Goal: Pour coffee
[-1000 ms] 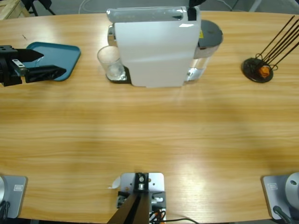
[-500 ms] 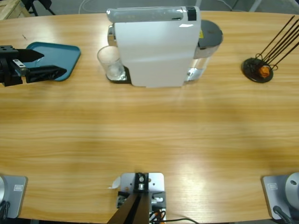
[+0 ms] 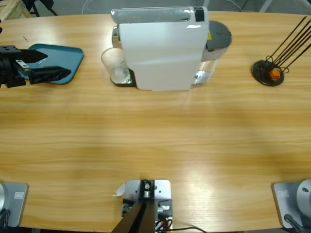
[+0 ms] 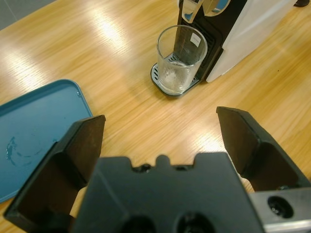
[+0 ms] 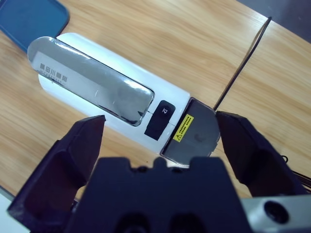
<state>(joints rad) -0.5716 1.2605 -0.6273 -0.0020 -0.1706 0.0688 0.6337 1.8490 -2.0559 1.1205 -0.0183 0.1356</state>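
Clear glass tumbler [image 3: 115, 66] stands on the drip grate of the white capsule coffee machine [image 3: 160, 51], under the spout, at the machine's left end in the high view. Coffee: none clearly in the glass, bottom only looks whitish/wet in the left wrist view [image 4: 181, 59], so the amber liquid can't be confirmed here. Left gripper [image 3: 51, 65] comes in from the left edge, jaws wide and empty, hanging over the near edge of the teal tray [image 3: 63, 53], well apart from the glass, pointing roughly at it. Right gripper [image 5: 160, 141] shows only in its own wrist view, jaws wide, empty, looking straight down on the machine's top: chrome lid, black button [image 5: 159, 116], grey tank lid with yellow sticker. Step, as a guess: wait for the coffee, left near the tray, right withdrawn after pressing the button. To do it well: left should wait for the coffee, then go in low and level, keep the jaws wide until the glass sits between them, close mid-height, lift straight off the grate to clear the spout and avoid tipping. Right should stay clear, the button press being done. Hidden: right arm not in the high view; spout mostly cut off; glass rear blocked by the machine; wire stand with orange blob [image 3: 269, 73] at far right of the bench [image 3: 155, 141], rods cut off.
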